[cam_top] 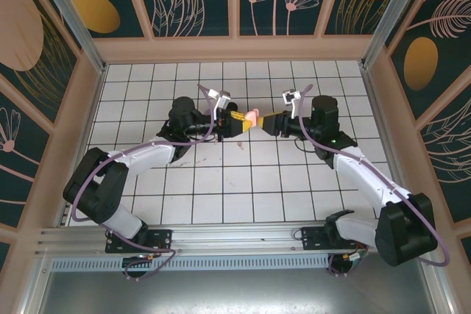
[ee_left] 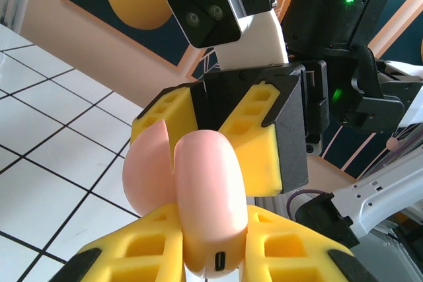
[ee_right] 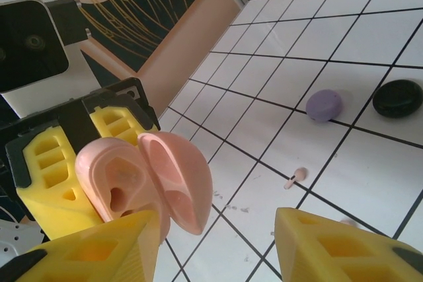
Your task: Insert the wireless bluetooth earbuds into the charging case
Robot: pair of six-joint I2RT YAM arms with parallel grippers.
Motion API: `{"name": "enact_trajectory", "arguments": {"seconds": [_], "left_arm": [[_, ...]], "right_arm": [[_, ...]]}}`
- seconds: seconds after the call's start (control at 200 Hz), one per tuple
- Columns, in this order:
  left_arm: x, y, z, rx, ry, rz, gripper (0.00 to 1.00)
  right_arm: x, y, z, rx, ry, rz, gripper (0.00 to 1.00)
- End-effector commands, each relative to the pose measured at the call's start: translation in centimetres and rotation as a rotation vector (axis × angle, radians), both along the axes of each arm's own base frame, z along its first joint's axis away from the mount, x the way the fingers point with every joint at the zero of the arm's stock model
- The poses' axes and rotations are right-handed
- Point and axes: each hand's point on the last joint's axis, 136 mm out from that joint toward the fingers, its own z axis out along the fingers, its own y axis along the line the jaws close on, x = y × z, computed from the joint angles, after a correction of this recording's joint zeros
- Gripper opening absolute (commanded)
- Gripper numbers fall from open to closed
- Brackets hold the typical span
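Observation:
A pink charging case (cam_top: 252, 117) hangs above the middle of the table, held between the two arms. My left gripper (ee_left: 208, 232) is shut on the case (ee_left: 205, 176), whose charging port faces the camera. In the right wrist view the case (ee_right: 142, 176) is open, its lid ajar and its moulded hollows showing. My right gripper (ee_right: 215, 229) stands half open, with its left finger next to the case and nothing between the fingers. One pink earbud (ee_right: 295, 177) lies on a white tile below. The purple and black objects are in view.
A rounded purple object (ee_right: 324, 105) and a rounded black one (ee_right: 397, 98) lie on the tiles beyond the pink earbud. A wooden wall (ee_right: 192, 57) rises behind them. The two grippers (cam_top: 239, 121) (cam_top: 266, 121) are nose to nose.

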Motion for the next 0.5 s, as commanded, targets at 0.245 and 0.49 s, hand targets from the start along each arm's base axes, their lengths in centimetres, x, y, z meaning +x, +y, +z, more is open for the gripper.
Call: {"name": "enact_trajectory", "arguments": {"seconds": [0.245, 0.49], "left_arm": [[-0.71, -0.08, 2.66, -0.052, -0.065, -0.034, 0.00], [-1.00, -0.02, 2.78, -0.057, -0.064, -0.042, 0.00]], "right_arm": [[0.15, 1.20, 1.77, 0.024, -0.057, 0.040, 0.46], [0.71, 1.15, 1.70, 0.018, -0.060, 0.017, 0.34]]}}
